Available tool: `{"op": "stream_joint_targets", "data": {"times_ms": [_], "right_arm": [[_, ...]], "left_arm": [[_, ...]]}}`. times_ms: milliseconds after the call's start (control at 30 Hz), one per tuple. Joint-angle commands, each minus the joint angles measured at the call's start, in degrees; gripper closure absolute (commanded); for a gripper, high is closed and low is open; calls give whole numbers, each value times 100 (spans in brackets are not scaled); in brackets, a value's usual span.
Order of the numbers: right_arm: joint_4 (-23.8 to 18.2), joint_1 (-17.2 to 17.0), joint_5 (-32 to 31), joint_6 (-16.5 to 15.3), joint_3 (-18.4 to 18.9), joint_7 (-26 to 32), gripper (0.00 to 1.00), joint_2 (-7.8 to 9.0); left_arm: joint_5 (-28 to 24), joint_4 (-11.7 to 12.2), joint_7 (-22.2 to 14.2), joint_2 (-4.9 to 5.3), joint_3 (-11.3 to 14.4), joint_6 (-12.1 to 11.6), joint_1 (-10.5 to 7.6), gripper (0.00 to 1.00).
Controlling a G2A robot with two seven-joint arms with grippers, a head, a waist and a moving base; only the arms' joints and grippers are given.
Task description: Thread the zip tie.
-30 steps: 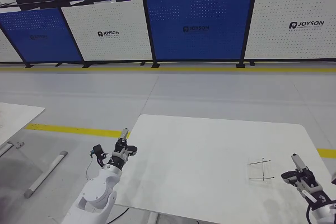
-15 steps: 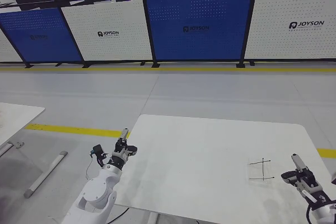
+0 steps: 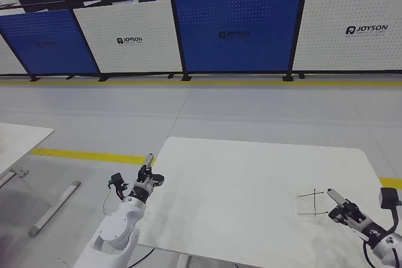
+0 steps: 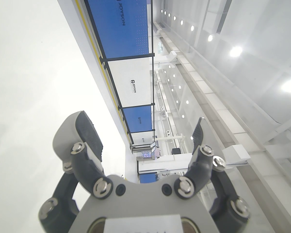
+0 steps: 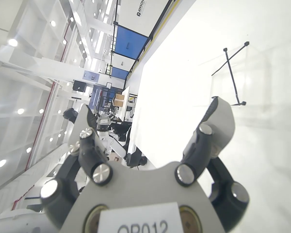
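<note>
Thin black zip ties [image 3: 313, 204] lie crossed on the white table [image 3: 241, 194] near its right end. In the right wrist view the zip ties [image 5: 230, 66] rest on the tabletop just beyond the fingertips. My right gripper [image 3: 333, 197] hovers well above the table just right of them, open and empty [image 5: 152, 115]. My left gripper [image 3: 148, 162] sits at the table's left edge, far from the ties, and is also open with nothing between its fingers [image 4: 141, 124].
A second white table [image 3: 13, 144] stands off to the left across a gap of floor. Blue and white partition panels [image 3: 234, 33] line the back of the room.
My right arm has swung left, bringing its gripper closer to the zip ties. The left arm has not moved.
</note>
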Motion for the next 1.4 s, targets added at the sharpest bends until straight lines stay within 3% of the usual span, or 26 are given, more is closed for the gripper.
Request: {"op": "stream_joint_targets", "data": {"times_ms": [0,467,600,800,1367], "right_arm": [[0,-1,0,-2,1,2,0,0],[0,-1,0,-2,1,2,0,0],[47,276,-594,-120,-185,990,0,85],[217,839,-1510,313,-552,1730,0,174],[218,865,-1542,336,-566,1716,0,175]], "left_arm": [[0,0,0,0,0,0,0,0],[0,0,0,0,0,0,0,0],[0,0,0,0,0,0,0,0],[0,0,0,0,0,0,0,0],[0,0,0,0,0,0,0,0]]}}
